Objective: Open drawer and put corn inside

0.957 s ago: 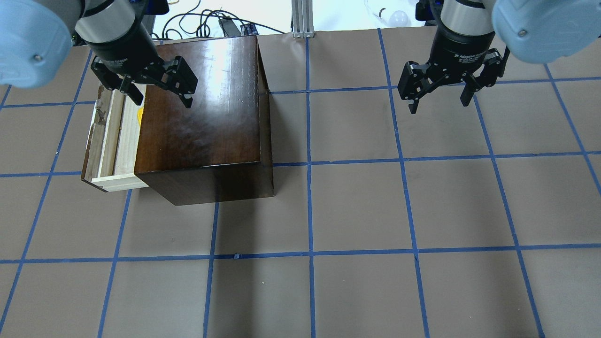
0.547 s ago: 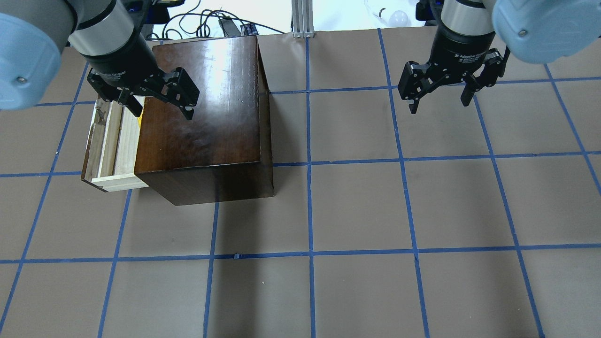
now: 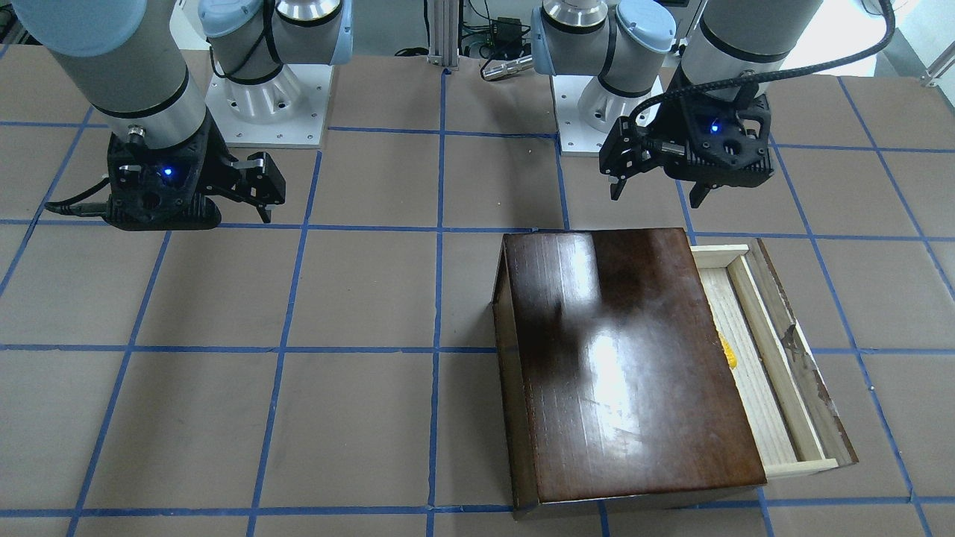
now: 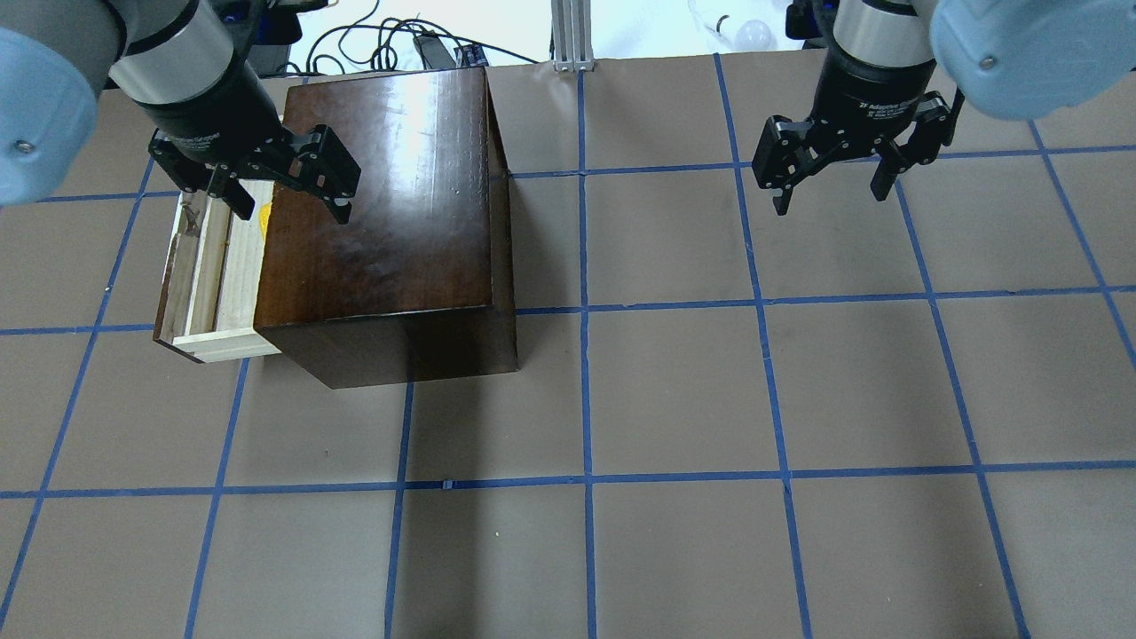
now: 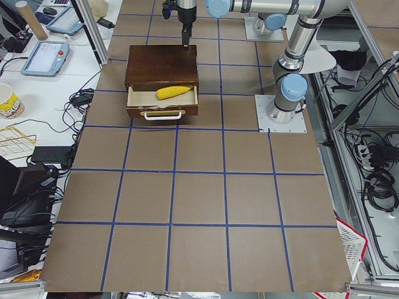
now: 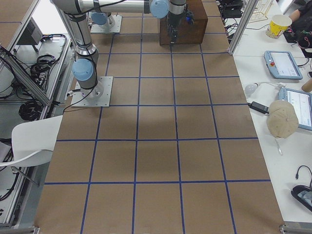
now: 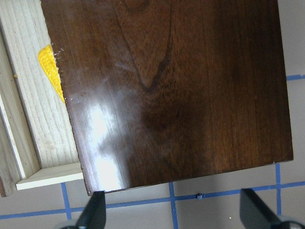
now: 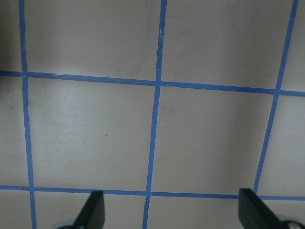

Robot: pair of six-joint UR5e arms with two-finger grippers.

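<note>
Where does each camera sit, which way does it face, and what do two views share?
Front-facing: across the table, facing the robot; both arms, left gripper on view's right.
Overhead: behind the shoulders, looking down; both arms, right gripper on right.
Exterior left: table's left end; open drawer holding corn, both arms.
Exterior right: opposite end; wooden box, both arms.
Left wrist: down on the box; own fingertips.
Right wrist: down on the table; own fingertips.
Shared: overhead and left wrist both show corn.
</note>
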